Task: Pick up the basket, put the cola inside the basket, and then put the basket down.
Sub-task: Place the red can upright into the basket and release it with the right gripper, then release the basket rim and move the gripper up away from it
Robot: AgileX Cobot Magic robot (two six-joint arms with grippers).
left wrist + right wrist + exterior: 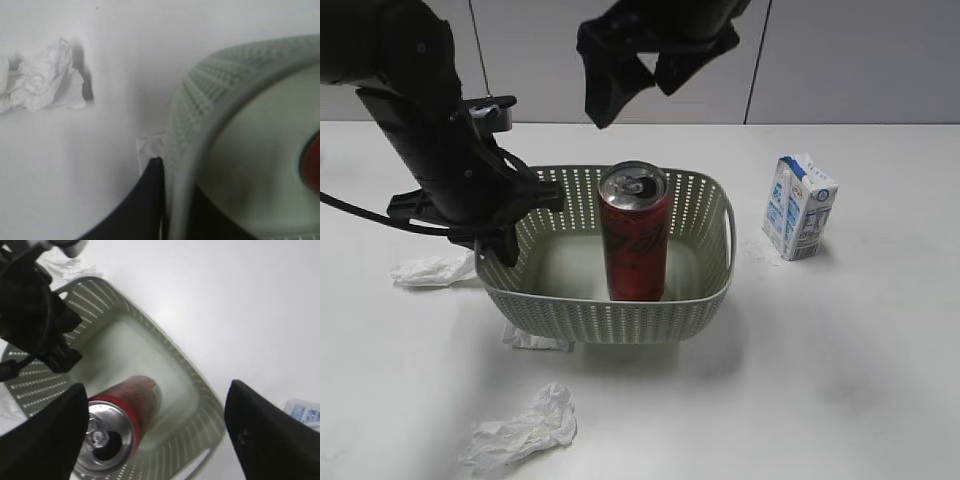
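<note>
Cola (634, 235) stands up inside the basket (620, 320) on the table (860, 360). Left gripper (510, 215) pinches the basket's left wall. Right gripper (645, 65) hangs above, spread wide, holding nothing.

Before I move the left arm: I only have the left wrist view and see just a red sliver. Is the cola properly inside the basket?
Observer: Yes, the cola stands upright inside the basket.
Operator: Is the right hand clear of it?
Observer: The right hand is open above the can, not touching it.
Operator: Anything to the basket's right?
Observer: A milk carton stands there, apart from the basket.
</note>
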